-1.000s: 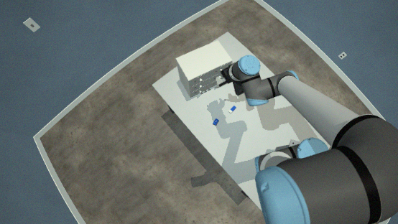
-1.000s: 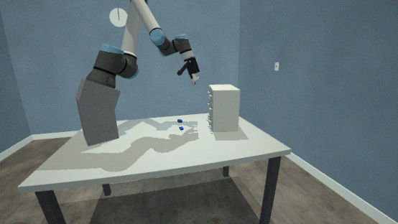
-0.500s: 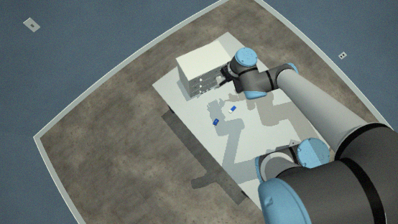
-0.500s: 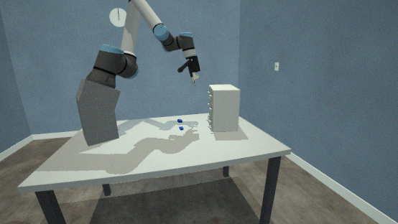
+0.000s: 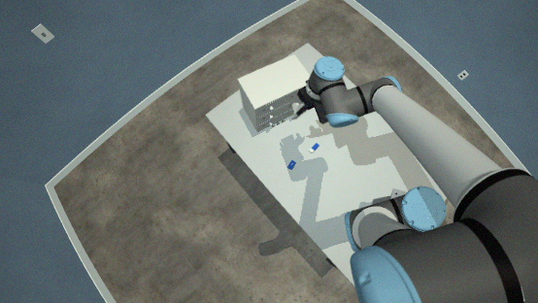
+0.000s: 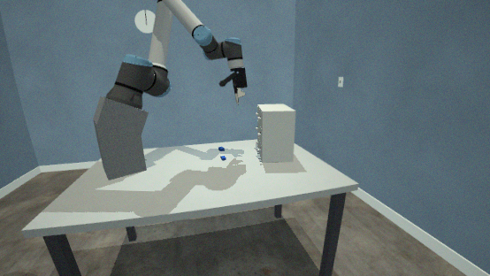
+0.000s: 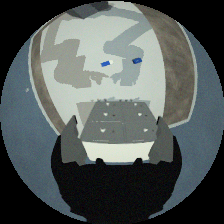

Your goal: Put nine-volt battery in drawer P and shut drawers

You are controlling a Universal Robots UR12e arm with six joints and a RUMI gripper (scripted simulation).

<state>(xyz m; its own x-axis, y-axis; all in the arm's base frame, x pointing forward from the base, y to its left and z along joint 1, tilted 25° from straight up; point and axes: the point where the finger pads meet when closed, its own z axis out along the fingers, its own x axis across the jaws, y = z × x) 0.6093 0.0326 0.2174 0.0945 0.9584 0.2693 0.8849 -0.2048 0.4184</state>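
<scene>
White table (image 5: 359, 182) (image 6: 265, 190) (image 7: 150, 80), dark-legged, its long edge foremost. Robot arm (image 5: 427, 131) (image 6: 183, 15), grey with blue caps, reaching over it. Drawer chest (image 5: 272, 80) (image 6: 279, 133) (image 7: 117, 150), off-white, upright, knobbed fronts looking flush. Gripper (image 5: 298, 109) (image 6: 239, 99) (image 7: 117, 116), spread wide, above and just before the chest's front. Two small items on the table, apart: blue-and-white block (image 5: 314, 148) (image 6: 223, 157) (image 7: 106, 63); dark-blue block (image 5: 291, 165) (image 6: 221, 149) (image 7: 137, 60). Which is the nine-volt battery, I cannot tell.

End effector (image 5: 296, 111) (image 6: 239, 98) (image 7: 117, 116) now closer to vertical.
</scene>
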